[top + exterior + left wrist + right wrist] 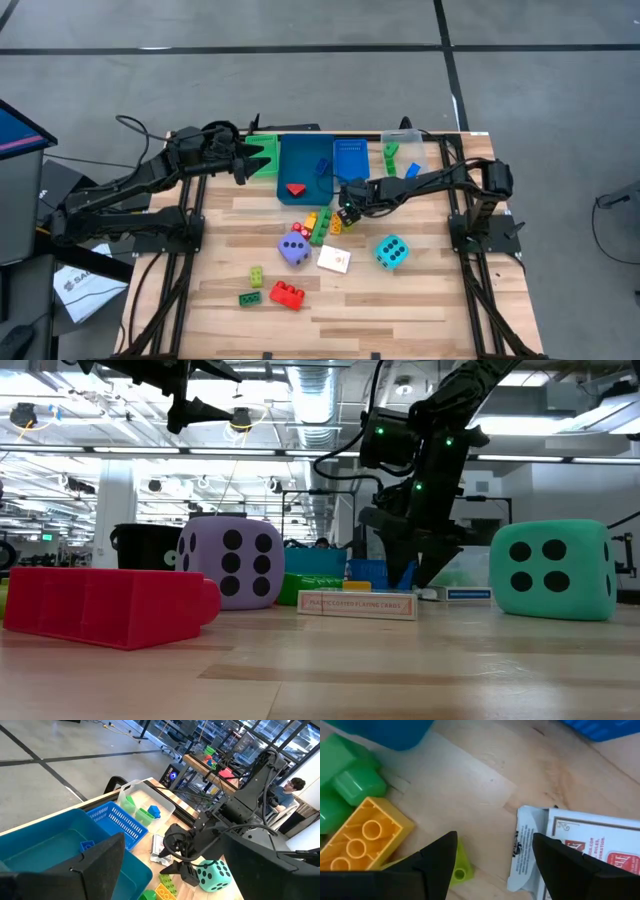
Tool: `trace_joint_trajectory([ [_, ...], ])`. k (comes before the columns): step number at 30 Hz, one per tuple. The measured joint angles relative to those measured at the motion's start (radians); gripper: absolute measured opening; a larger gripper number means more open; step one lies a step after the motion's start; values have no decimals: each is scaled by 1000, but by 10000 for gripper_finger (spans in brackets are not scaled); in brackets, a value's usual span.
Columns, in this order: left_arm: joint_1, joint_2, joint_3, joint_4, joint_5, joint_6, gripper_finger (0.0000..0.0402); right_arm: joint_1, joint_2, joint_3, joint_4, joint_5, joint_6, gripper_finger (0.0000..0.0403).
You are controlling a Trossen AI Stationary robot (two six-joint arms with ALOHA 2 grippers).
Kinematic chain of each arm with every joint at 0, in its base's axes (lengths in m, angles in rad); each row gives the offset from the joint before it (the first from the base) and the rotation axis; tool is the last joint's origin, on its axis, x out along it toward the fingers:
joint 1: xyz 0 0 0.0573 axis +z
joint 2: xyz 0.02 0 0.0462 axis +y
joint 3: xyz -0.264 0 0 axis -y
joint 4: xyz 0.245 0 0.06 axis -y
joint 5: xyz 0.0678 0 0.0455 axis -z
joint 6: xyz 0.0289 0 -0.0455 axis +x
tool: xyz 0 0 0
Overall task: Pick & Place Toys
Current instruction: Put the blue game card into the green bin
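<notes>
My right gripper (347, 212) (492, 855) points steeply down, open, low over the table's middle. On one side of it lie a yellow brick (362, 837), a green brick (347, 782) and a small yellow-green piece (461, 868). On the other side a wrapped white card pack (580, 850) lies flat, its edge under one finger. Bare wood and the end of the yellow-green piece show between the fingers. A purple dice (293, 250), a teal dice (391, 252), a white card (334, 260) and a red brick (287, 294) rest nearer the front. My left gripper (245, 165) (170, 870) waits open, raised over the far left.
At the far edge stand a green tray (268, 152), a blue tray (303, 155) holding a red brick (295, 188) and a blue brick (322, 167), a blue basket (350, 158) and a clear tray (402, 160) with green and blue bricks. Bare wood lies front right.
</notes>
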Motion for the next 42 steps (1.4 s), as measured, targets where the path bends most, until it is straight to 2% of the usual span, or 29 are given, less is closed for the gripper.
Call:
trace_joint_trajectory([
  [14, 0, 0, 0, 0, 0, 0, 324, -3, 0, 0, -5, 10, -3, 255],
  [34, 0, 0, 0, 0, 0, 0, 324, 0, 0, 0, 8, 10, -137, 255],
  [42, 0, 0, 0, 0, 0, 0, 324, 0, 0, 0, 8, 8, -140, 255],
])
